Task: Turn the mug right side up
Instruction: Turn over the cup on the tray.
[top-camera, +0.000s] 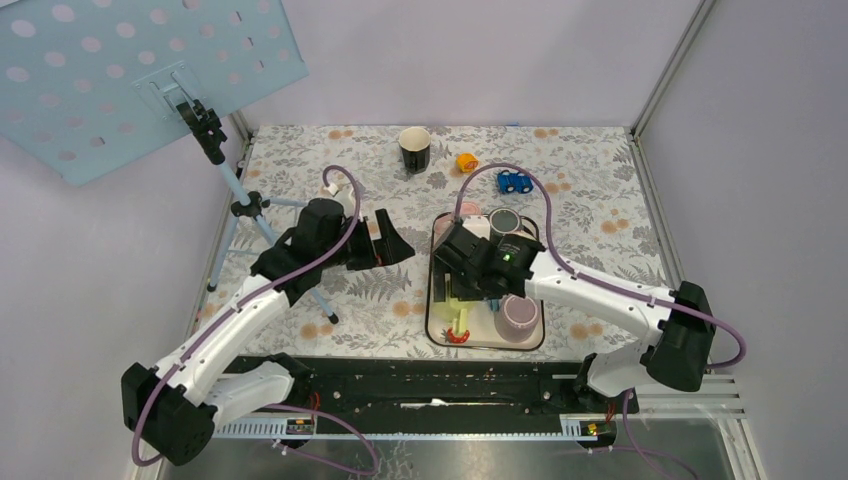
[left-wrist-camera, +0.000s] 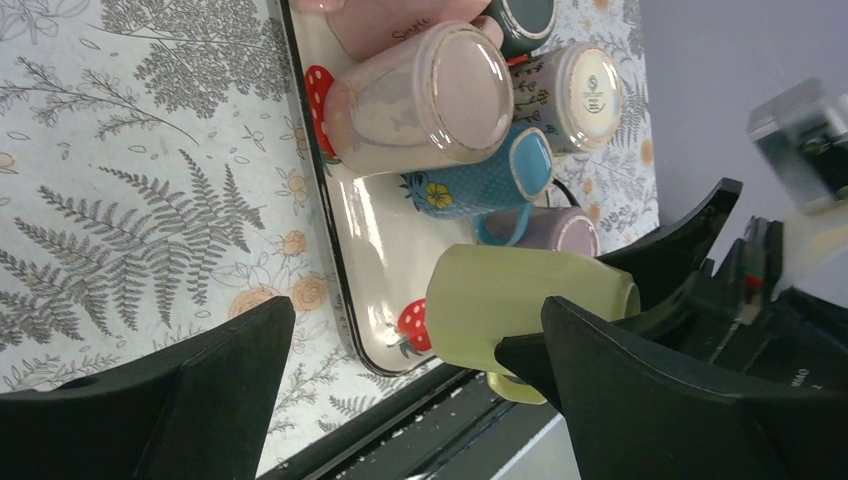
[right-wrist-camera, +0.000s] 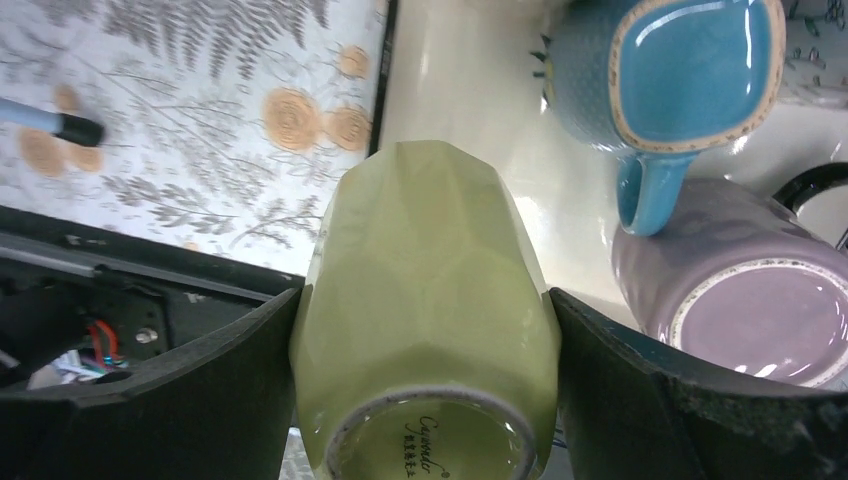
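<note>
While the left gripper (top-camera: 393, 243) hangs wide open over the table (top-camera: 300, 160) beside the left edge of the tray (left-wrist-camera: 375, 245), the right gripper (right-wrist-camera: 425, 300) clamps the green mug (right-wrist-camera: 425, 240) — upside down, base toward the wrist — at the tray's near left corner, other mugs (left-wrist-camera: 470, 185) just behind.

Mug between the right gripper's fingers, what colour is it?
The mug is pale yellow-green, unpatterned; clearest in the right wrist view.

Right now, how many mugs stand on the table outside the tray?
1: the black mug, upright near the far edge of the table, behind the tray. Others may be hidden from view.
</note>
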